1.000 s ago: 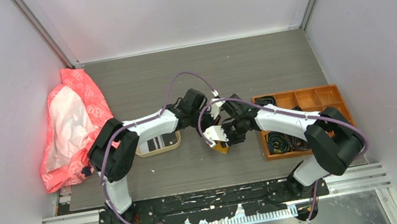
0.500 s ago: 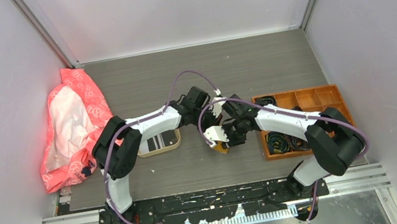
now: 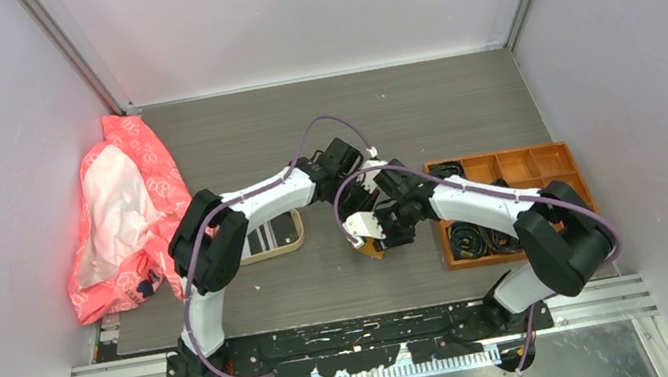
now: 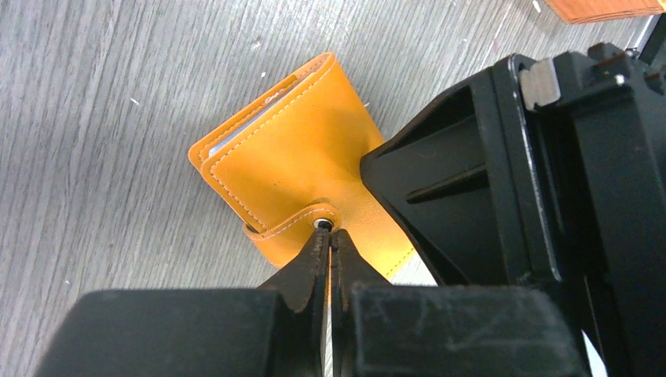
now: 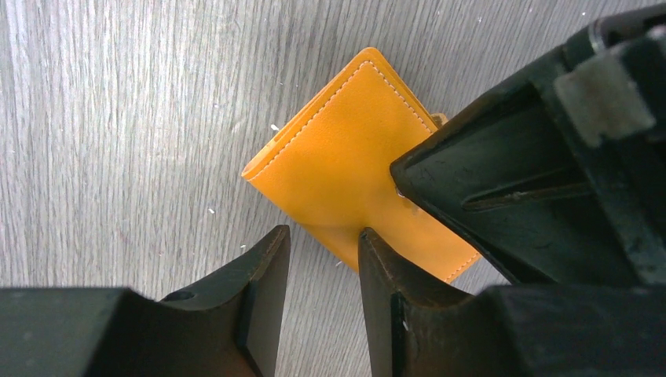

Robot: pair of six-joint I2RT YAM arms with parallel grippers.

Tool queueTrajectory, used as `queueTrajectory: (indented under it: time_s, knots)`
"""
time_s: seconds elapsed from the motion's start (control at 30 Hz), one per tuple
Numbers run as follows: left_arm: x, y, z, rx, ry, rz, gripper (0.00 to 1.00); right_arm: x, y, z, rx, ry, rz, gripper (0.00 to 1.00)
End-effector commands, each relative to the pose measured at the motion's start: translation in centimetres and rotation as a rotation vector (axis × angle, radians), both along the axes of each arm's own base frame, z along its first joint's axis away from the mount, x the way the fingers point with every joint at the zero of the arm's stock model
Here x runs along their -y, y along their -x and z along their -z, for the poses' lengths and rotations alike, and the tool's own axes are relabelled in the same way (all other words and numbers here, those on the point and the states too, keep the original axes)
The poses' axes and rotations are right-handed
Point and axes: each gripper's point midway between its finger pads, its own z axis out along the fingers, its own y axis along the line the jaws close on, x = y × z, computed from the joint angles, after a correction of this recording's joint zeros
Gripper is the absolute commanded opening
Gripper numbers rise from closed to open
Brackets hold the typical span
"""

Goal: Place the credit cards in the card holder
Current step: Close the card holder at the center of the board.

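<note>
Card holder (image 3: 373,249) on table (image 3: 301,133) between tray (image 3: 275,254), left, and box (image 3: 507,154), right

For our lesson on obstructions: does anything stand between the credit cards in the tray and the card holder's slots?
Yes. The card holder lies folded shut, its tab wrapped over the cover, hiding the slots. The left gripper's shut fingers touch the snap; the right gripper hangs open above. The credit cards lie in the tray.

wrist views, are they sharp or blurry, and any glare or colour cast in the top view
Left wrist: card holder crisp, stitching readable; the dark left gripper near the lens shows little detail. Right wrist: table grain sharp, no glare. Top external: even light, the pink bag throws a reddish tint onto the wall.
</note>
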Motion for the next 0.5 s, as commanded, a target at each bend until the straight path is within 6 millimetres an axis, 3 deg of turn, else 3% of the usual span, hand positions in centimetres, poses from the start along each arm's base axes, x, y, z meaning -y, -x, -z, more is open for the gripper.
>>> queueTrajectory:
  time_s: [0.0,0.33,0.47]
  knots:
    - [-3.1,6.3,8.1,-0.157,-0.313,0.034,0.00,-1.9,-1.6,-1.6,0.075,-0.073,-0.018,0.44]
    - [-3.7,7.4,10.3,-0.232,-0.483,-0.057,0.00,-2.0,-1.5,-1.8,0.069,-0.080,-0.022,0.43]
    - [-3.5,7.2,10.2,-0.232,-0.479,-0.081,0.00,-2.0,-1.4,-2.0,0.070,-0.083,-0.023,0.43]
